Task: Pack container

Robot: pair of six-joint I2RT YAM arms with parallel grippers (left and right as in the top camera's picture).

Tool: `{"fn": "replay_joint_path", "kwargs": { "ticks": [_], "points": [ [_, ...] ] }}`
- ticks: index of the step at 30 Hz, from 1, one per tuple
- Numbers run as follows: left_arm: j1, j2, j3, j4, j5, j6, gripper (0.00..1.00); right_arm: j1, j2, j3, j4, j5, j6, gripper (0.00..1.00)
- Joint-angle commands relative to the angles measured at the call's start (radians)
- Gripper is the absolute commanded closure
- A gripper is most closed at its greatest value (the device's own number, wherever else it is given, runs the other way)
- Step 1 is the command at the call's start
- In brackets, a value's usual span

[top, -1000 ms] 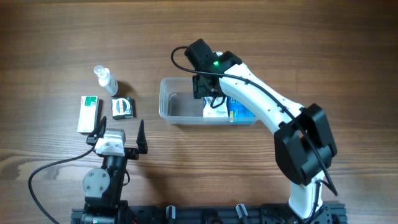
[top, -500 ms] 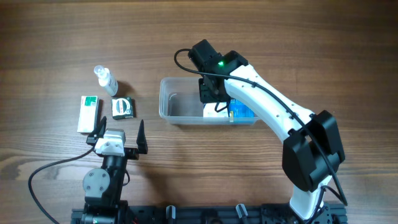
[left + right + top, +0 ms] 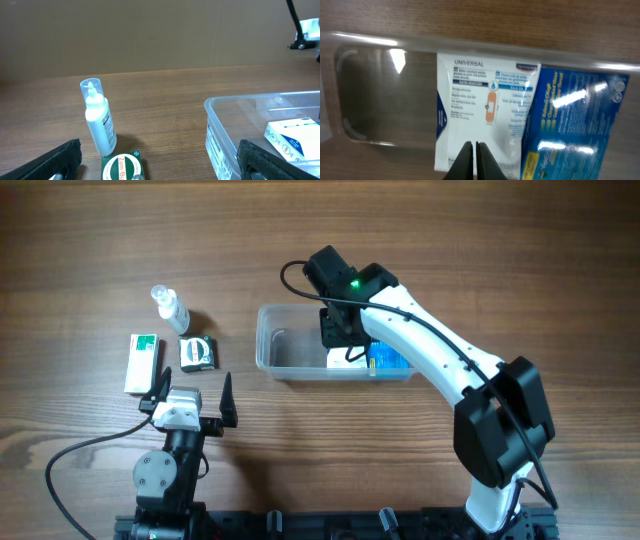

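Note:
The container, a clear plastic tub, sits mid-table and shows in the left wrist view and the right wrist view. Inside it lie a white plaster box and a blue box, side by side. My right gripper hovers over the white box, shut, with nothing between its fingers. My left gripper stands wide open and empty near the front left, just short of a green round-label box.
A small clear spray bottle stands upright behind the green box. A white and green carton lies to the left of it. The left half of the tub holds nothing.
My right gripper's jaws have closed on nothing and the arm has shifted slightly over the tub. The white box stays in the tub. The left arm has not moved.

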Motion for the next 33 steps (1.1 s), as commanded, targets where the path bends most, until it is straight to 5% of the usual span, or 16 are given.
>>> {"fn": "replay_joint_path", "kwargs": {
  "ticks": [1,11,23,26,28,29,33],
  "points": [
    [0.007,-0.007,-0.006,0.003,-0.013,0.015,0.00,-0.002,-0.014,-0.107,0.089,-0.013,0.031,0.96],
    [0.007,-0.007,-0.006,0.003,-0.013,0.015,0.00,-0.026,-0.017,-0.243,0.246,-0.006,-0.019,0.96],
    [0.007,-0.007,-0.006,0.003,-0.013,0.015,0.00,-0.245,-0.315,0.037,-0.005,0.032,-0.114,0.89],
    [0.007,-0.007,-0.006,0.003,-0.013,0.015,0.00,-0.460,-0.412,0.037,-0.074,0.052,-0.210,0.64],
    [0.007,-0.007,-0.006,0.003,-0.013,0.015,0.00,-0.573,-0.436,0.037,-0.105,0.052,-0.243,0.15],
    [0.007,-0.007,-0.006,0.003,-0.013,0.015,0.00,-0.639,-0.439,0.037,-0.121,0.052,-0.244,0.00],
    [0.007,-0.007,-0.006,0.003,-0.013,0.015,0.00,-0.771,-0.432,0.036,-0.125,0.052,-0.240,0.00]
  ]
}}
